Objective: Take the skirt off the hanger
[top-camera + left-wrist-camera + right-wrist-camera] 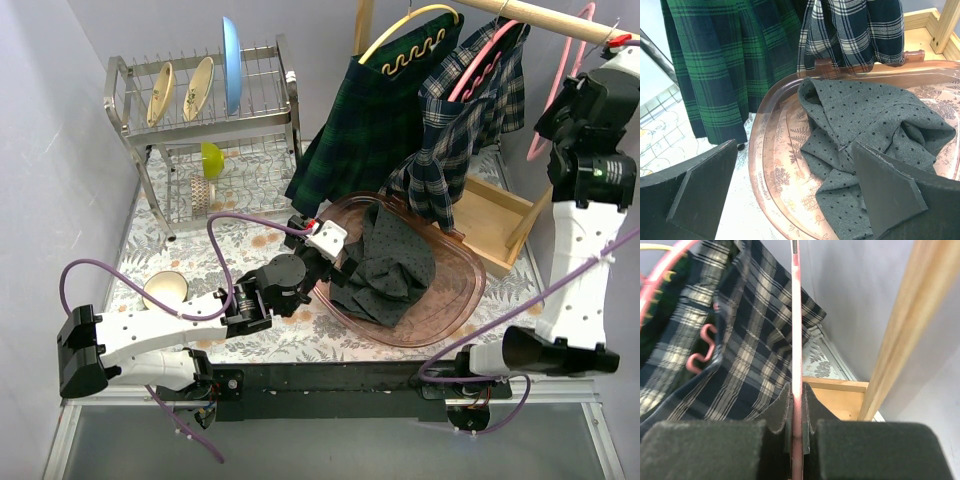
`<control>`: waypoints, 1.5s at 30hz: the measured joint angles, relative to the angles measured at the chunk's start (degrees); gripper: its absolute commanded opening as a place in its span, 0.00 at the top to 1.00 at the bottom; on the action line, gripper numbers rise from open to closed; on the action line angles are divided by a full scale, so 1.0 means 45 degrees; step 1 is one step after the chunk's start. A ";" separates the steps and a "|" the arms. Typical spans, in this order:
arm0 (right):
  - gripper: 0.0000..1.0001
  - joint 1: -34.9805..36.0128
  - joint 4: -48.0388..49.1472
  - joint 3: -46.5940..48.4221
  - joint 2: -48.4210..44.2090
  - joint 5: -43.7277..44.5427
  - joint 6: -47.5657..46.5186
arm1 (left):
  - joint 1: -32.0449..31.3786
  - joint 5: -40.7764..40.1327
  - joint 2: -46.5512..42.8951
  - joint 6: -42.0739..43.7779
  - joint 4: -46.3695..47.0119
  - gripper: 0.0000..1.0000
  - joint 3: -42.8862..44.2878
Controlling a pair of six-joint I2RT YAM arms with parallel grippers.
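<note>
A grey dotted skirt (385, 270) (865, 120) lies crumpled in a pink see-through tray (450, 320) (770, 165), off any hanger. My left gripper (340, 258) (795, 195) hovers open over the tray's left rim, with one finger beside the tray, the other above the cloth and nothing between them. Up at the wooden rail (540, 18) my right gripper (568, 100) (796, 405) is shut on the thin bar of a bare pink hanger (582, 30) (796, 315). A navy plaid skirt (450, 140) (740, 355) hangs on another pink hanger (480, 65) to its left.
A green plaid skirt (365, 125) (715, 65) hangs on a yellow hanger (400, 25). A wooden box (495, 220) stands under the rail. A dish rack (200, 100) with plates is at the back left. A cup (165, 290) stands by the left arm.
</note>
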 measured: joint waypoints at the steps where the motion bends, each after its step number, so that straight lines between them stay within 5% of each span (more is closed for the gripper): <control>1: 0.99 0.0000 -0.0005 0.0092 0.0253 0.0078 -0.0015 | 0.0000 0.0000 0.0010 -0.0010 -0.0005 0.02 -0.0005; 18: 0.98 0.0053 0.0214 0.0457 0.1384 0.1263 -0.0359 | -0.0165 0.0005 0.0908 -0.0136 0.0024 0.02 -0.0010; 19: 0.80 0.0063 0.0209 0.0457 0.1384 0.1277 -0.0359 | -0.0170 0.0000 0.0908 -0.0136 0.0024 0.02 -0.0010; 22: 0.54 0.0063 0.0141 0.0408 0.1321 0.1248 -0.0262 | -0.0223 -0.0024 0.0899 -0.0121 0.0024 0.02 -0.0010; 28: 0.22 0.0053 -0.0505 -0.0165 0.0301 0.0597 -0.0131 | -0.0442 -0.0350 0.0622 0.0204 0.0044 0.02 -0.0019; 35: 0.16 0.0053 -0.1821 -0.0413 -0.2497 -0.0544 -0.0121 | -0.0588 -0.0908 -0.0034 0.0559 0.0447 0.02 -0.0155; 45: 0.19 0.0053 -0.2603 0.0233 -0.4556 -0.3769 0.0253 | -0.0767 -0.1821 -0.0981 0.1661 0.1574 0.02 -0.0729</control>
